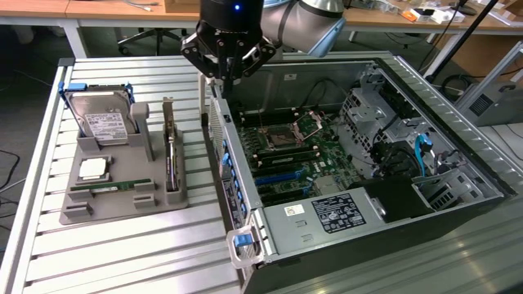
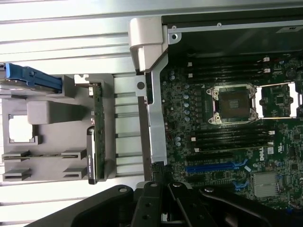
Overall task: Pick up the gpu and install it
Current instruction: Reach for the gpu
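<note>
The gpu (image 1: 170, 156) is a thin dark card with a silver end bracket. It stands on edge in a slot of the grey holder (image 1: 122, 211) on the table, at the exterior view's left. In the wrist view the gpu (image 2: 96, 135) appears edge-on in the same holder (image 2: 52, 118). My gripper (image 1: 225, 82) hangs above the rear wall of the open computer case (image 1: 245, 202), off to the side of the card and well above it. Its black fingers (image 2: 154, 198) are shut with nothing between them.
The holder also carries a silver hard drive (image 1: 102, 119) in a blue frame, a processor (image 1: 94, 166) and a narrow green RAM stick (image 1: 110, 185). Inside the case lie the motherboard (image 1: 302, 144), a blue expansion slot (image 2: 218, 166) and a power supply (image 1: 327, 214).
</note>
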Robot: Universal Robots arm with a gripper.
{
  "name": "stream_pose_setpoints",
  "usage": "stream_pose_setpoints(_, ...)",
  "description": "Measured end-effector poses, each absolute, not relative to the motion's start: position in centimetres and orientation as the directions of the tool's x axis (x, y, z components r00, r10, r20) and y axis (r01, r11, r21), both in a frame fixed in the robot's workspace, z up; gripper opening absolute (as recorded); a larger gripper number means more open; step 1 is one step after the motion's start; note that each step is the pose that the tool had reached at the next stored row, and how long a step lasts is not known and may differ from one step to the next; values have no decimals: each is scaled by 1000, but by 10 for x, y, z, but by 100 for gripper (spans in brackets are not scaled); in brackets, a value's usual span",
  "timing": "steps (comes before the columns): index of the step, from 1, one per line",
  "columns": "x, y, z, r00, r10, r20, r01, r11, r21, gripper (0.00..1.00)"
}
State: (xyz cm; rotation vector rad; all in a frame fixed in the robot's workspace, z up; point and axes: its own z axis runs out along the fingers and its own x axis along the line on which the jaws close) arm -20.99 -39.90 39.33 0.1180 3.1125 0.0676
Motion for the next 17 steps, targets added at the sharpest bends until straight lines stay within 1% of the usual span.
stream_pose_setpoints(17, -214, -399, 393, -997, 76, -24, 75, 996, 44, 11)
